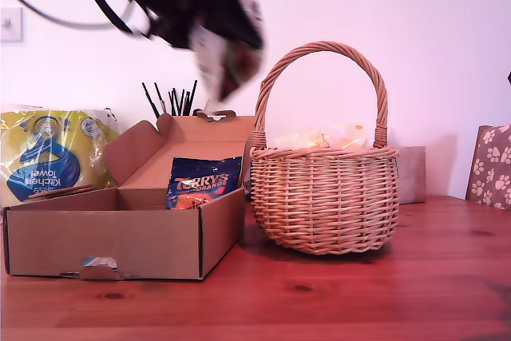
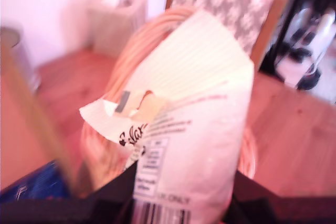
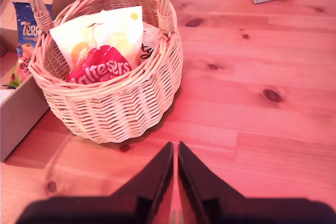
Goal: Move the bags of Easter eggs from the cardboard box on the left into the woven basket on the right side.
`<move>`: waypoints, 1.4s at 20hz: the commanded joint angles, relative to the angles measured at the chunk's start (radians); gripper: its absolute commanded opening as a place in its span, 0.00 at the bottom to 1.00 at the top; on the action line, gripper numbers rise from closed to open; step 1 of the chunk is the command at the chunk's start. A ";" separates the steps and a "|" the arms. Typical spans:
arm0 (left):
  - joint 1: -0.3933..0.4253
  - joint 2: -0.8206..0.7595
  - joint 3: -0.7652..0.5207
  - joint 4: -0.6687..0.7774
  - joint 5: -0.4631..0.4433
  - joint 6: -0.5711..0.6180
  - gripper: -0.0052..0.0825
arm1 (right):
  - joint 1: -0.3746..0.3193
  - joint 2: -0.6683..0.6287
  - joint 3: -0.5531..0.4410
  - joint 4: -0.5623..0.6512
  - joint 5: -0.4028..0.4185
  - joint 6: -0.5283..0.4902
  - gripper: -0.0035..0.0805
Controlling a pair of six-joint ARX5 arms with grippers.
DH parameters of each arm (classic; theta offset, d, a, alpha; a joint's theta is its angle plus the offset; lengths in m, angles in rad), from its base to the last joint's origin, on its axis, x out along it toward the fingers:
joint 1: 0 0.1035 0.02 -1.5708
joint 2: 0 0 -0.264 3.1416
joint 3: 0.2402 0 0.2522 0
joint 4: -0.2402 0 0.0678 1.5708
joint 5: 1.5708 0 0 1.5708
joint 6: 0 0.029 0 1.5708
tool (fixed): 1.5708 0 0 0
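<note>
At the exterior view's left you see the yellow and blue kitchen towel pack [image 1: 44,153] standing behind the cardboard box [image 1: 120,241], which sits open on the wooden table [image 1: 383,293] with its lid flap up. The dark blue Terry's bag [image 1: 201,183] still leans inside the box, against its wall nearest the basket. Above the box, my first hand [image 1: 219,41] is up in the air, blurred, clenched on the whitish bag [image 2: 194,129] with dark print and a barcode; in the first wrist view the bag hangs just above the rim of the woven basket [image 1: 326,197]. The basket stands on the table just beside the box, toward the exterior view's right, and already holds a yellow and white packet [image 3: 102,30] and a red Maltesers bag [image 3: 100,66]. My second hand [image 3: 175,182] hovers low over bare table near the basket, its jaws pressed together on nothing. A small grey box [image 1: 411,173] sits behind the basket.
</note>
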State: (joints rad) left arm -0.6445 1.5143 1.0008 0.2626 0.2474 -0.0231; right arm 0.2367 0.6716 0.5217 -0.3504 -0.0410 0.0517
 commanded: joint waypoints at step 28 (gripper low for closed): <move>-0.104 0.575 0.312 0.250 -0.124 0.236 0.48 | -0.003 -0.002 -0.025 0.001 -0.005 0.031 0.04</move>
State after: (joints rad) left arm -0.7452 2.0686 1.3098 0.5175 0.1211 0.2142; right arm 0.2359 0.6716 0.5217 -0.3534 -0.0433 0.0784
